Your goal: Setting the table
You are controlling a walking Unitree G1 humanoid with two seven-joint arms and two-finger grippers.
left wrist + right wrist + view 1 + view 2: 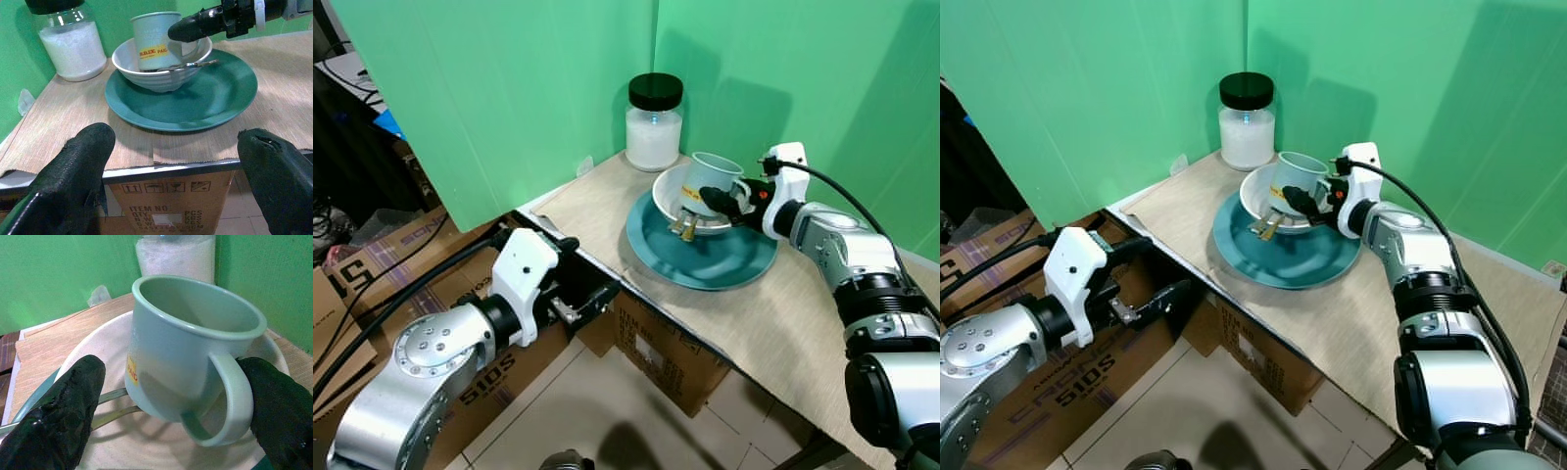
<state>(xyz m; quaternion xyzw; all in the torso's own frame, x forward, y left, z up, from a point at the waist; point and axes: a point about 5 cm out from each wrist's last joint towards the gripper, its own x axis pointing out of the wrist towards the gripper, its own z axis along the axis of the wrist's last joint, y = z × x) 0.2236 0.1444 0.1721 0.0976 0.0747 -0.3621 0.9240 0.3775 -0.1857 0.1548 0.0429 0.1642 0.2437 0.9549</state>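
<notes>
Silver metal on both arms, rounded joints with rings of small screws on the left arm (431,352). White housing at each wrist, black cables trailing along. The right arm (862,274) shows black bands. Each gripper has two long, black, rough-textured fingers (73,171).

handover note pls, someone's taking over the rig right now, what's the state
Right gripper: open, fingers either side of the pale green mug, not yet closed on it.
Left gripper: open, idle beyond the table edge, holding nothing.
Mug sits tilted in the white bowl, cutlery beside it in the bowl; bowl rests on the teal plate. Jar stands in the corner.
Done: nothing laid out. Left: unstack mug, bowl, cutlery.
</notes>
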